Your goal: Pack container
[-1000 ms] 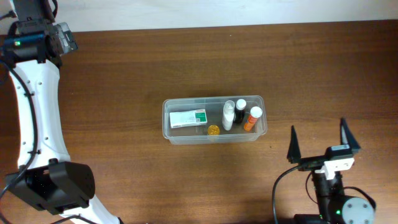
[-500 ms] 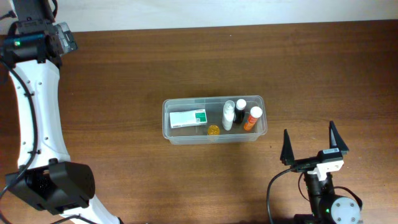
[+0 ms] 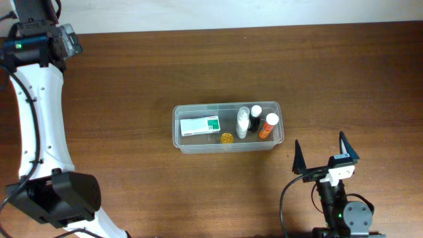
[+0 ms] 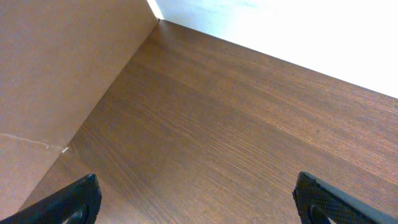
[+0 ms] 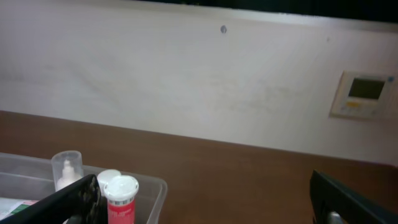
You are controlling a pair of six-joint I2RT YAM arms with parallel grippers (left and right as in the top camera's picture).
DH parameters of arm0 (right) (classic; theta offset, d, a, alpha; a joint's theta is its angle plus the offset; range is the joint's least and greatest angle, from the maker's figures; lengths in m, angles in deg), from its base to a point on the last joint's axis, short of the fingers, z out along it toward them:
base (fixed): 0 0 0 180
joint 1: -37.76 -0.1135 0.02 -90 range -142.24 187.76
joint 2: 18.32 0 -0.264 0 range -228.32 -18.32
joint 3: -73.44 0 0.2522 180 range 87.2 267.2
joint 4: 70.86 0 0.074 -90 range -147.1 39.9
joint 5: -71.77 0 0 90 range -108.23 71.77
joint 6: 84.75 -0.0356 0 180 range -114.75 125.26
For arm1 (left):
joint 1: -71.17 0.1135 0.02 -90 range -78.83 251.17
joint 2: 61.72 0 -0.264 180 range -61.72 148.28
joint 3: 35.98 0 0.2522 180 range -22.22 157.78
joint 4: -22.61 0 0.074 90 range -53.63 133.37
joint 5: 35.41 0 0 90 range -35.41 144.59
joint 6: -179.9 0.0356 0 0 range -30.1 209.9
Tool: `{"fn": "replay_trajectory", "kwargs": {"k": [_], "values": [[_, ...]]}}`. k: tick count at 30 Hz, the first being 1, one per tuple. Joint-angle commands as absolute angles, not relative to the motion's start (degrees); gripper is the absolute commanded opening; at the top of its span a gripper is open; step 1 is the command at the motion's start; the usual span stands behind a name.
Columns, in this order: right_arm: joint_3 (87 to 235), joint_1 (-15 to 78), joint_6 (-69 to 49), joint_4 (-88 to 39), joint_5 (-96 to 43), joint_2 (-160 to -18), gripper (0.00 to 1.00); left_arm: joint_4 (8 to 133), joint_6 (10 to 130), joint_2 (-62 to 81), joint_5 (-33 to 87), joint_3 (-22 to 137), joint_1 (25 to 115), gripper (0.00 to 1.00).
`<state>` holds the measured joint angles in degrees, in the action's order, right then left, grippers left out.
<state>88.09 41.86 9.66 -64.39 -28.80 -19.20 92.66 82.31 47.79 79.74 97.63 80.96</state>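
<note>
The clear plastic container (image 3: 182, 139) sits mid-table. It holds a green-and-white box (image 3: 199, 125), a small yellow item (image 3: 227, 138), a clear-capped white bottle (image 3: 242, 123), a dark bottle with a white cap (image 3: 255, 116) and an orange bottle with a white cap (image 3: 267, 125). My right gripper (image 3: 321, 153) is open and empty, near the front edge, right of and below the container. In the right wrist view its fingers (image 5: 205, 205) frame the container's corner (image 5: 155, 186), the orange bottle (image 5: 120, 199) and the clear-capped bottle (image 5: 66, 168). My left gripper (image 4: 199, 199) is open and empty over bare wood at the far left back corner.
The left arm's white links (image 3: 39, 112) run down the table's left side. A pale wall with a thermostat panel (image 5: 364, 94) stands behind the table. A brown board (image 4: 56, 74) stands at the table's left edge.
My right gripper has drawn back toward the front edge and shifted left, closer to the container, staying open. The left arm and the container's contents have not moved.
</note>
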Motion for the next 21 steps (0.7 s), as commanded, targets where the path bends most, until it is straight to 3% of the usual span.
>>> {"fn": "replay_trajectory", "kwargs": {"k": [1,13,21], "values": [[87.52,42.29,7.78,-63.88,-29.65,-18.5,0.98,92.58,81.58,48.03,80.35,97.5,81.09,0.99],[87.52,42.29,7.74,-53.48,-30.33,-18.5,0.98,92.58,81.58,48.03,80.35,97.5,81.09,1.0],[87.52,42.29,7.76,-53.63,-30.28,-18.53,0.98,92.58,81.58,48.03,80.35,97.5,81.09,0.99]]}}
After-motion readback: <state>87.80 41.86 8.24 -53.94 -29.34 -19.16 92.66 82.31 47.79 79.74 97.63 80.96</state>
